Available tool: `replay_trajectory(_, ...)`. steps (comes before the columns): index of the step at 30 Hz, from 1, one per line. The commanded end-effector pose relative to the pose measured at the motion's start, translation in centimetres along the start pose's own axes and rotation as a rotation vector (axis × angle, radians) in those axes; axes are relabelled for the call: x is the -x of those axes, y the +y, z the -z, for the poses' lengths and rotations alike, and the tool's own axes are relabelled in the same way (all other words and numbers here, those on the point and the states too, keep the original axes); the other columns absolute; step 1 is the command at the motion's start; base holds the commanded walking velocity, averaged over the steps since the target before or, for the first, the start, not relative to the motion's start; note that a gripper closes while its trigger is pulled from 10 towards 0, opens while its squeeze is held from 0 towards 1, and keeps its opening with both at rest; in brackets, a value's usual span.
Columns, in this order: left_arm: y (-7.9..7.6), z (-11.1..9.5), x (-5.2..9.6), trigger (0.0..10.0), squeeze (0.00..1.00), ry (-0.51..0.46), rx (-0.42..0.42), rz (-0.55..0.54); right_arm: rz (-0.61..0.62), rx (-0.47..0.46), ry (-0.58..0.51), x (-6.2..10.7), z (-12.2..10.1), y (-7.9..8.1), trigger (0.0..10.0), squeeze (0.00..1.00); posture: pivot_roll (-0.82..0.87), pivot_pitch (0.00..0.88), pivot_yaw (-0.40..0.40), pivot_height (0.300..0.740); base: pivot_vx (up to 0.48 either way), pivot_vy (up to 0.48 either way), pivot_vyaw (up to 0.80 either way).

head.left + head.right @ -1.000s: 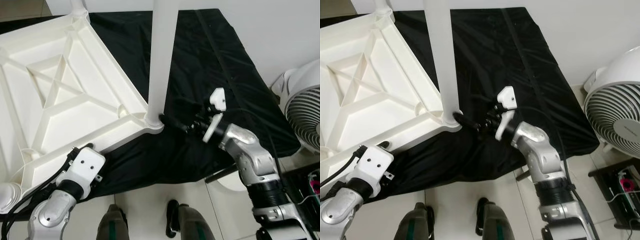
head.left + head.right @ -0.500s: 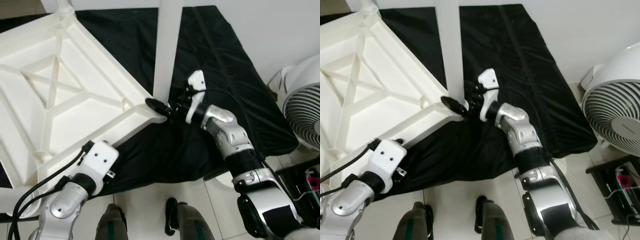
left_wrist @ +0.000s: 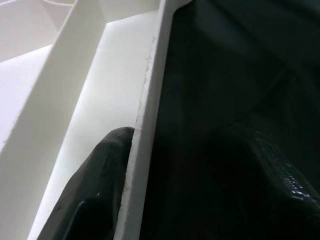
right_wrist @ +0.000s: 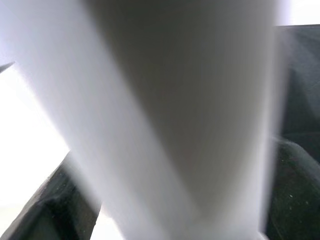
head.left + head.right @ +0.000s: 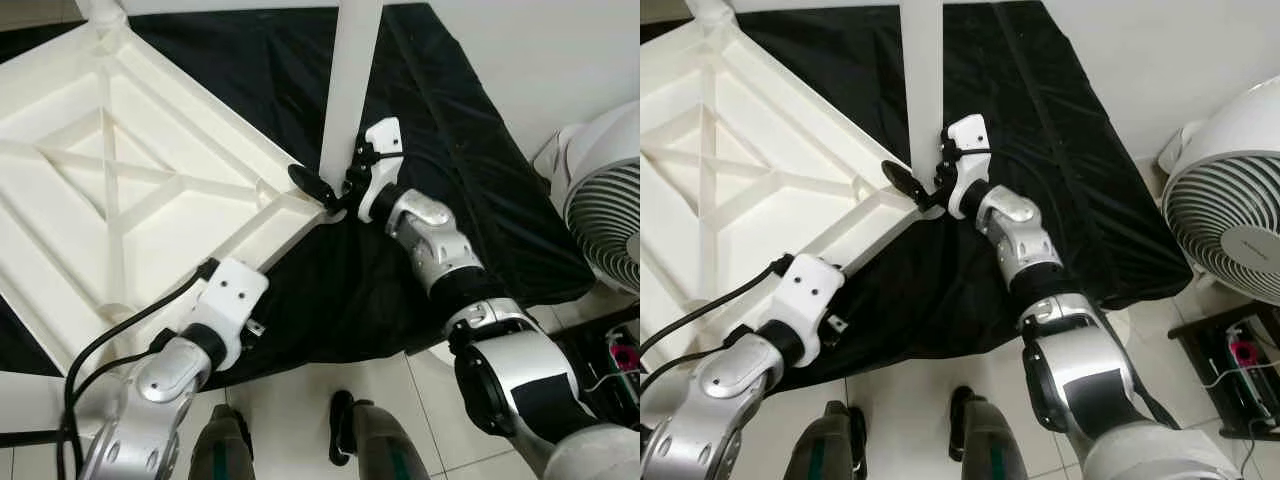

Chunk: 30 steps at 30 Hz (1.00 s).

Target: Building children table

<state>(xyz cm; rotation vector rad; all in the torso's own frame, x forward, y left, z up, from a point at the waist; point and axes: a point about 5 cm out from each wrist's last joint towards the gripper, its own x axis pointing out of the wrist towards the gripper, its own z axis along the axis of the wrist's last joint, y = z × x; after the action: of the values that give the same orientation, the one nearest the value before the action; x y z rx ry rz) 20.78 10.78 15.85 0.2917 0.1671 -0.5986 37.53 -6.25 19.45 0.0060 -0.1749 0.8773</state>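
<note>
So your right gripper (image 5: 322,190) has its two black fingers straddling the base of the upright white plastic table leg (image 5: 349,90), one finger either side in the right wrist view, so it's clamped on the leg right where it meets the corner socket, probably to steady or seat it. Your left gripper (image 3: 195,185) is open around the thin edge rib of the upside-down white plastic tabletop (image 5: 110,190), one finger inside the rim and the other outside over the black cloth (image 5: 460,180), which looks like bracing so the top doesn't slide while the leg goes in. The tabletop lies ribbed side up on that cloth on a table, tilted toward you a bit I think. Count-wise: one tabletop, one leg at the near corner, and a second white leg (image 5: 100,12) at the far corner. There's also one white fan (image 5: 605,200) off to your right.
</note>
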Motion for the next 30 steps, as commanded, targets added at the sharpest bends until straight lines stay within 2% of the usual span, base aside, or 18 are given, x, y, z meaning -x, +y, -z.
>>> replay_trajectory(1, -1.5, -1.3, -0.3, 10.0, 0.0, -0.075, 0.009, 0.114, -0.012, 0.01, -0.003, -0.4, 0.2, 0.6, 10.0, 0.0, 0.14, 0.235, -0.027, 0.74, 0.0, 0.0, 0.0)
replay_trajectory(5, -0.7, -2.5, -0.4, 10.0, 0.0, -0.143, -0.013, 0.048, 0.036, 0.042, -0.062, 0.5, 0.1, 0.6, 10.0, 0.0, 0.13, 0.238, -0.028, 0.74, 0.0, 0.0, 0.0)
replay_trajectory(12, 0.3, -3.0, -0.4, 10.0, 0.0, -0.172, -0.015, -0.03, 0.166, 0.042, -0.14, 2.3, 0.1, 0.7, 10.0, 0.0, 0.12, 0.241, -0.032, 0.74, 0.0, 0.0, 0.0)
replay_trajectory(15, 0.4, -3.1, -0.4, 10.0, 0.0, -0.18, -0.006, -0.036, 0.186, 0.048, -0.167, 2.6, 0.0, 1.0, 10.0, 0.0, 0.12, 0.24, -0.034, 0.74, 0.0, 0.0, 0.0)
replay_trajectory(19, 0.4, -3.1, -0.3, 10.0, 0.0, -0.174, -0.035, -0.038, 0.219, 0.048, -0.207, 3.6, -0.4, 1.7, 10.0, 0.0, 0.12, 0.238, -0.039, 0.74, 0.0, 0.0, 0.0)
replay_trajectory(22, 0.3, -2.9, -0.4, 10.0, 0.0, -0.162, -0.03, -0.044, 0.253, 0.044, -0.232, 4.4, -0.7, 2.1, 10.0, 0.0, 0.12, 0.237, -0.041, 0.74, 0.0, 0.0, 0.0)
replay_trajectory(26, 0.5, -2.4, -0.8, 10.0, 0.0, -0.123, -0.076, -0.068, 0.288, 0.031, -0.266, 5.0, -1.2, 2.7, 10.0, 0.0, 0.11, 0.235, -0.045, 0.74, 0.0, 0.0, 0.0)
replay_trajectory(29, 0.9, -1.7, -1.2, 10.0, 0.0, -0.076, -0.103, -0.114, 0.325, 0.012, -0.3, 5.8, -1.9, 3.2, 10.0, 0.0, 0.11, 0.235, -0.042, 0.74, 0.0, 0.0, 0.0)
replay_trajectory(30, 1.3, -1.1, -1.4, 10.0, 0.0, -0.028, -0.111, -0.154, 0.344, 0.004, -0.317, 6.3, -2.4, 3.5, 10.0, 0.0, 0.1, 0.234, -0.041, 0.74, 0.0, 0.0, 0.0)
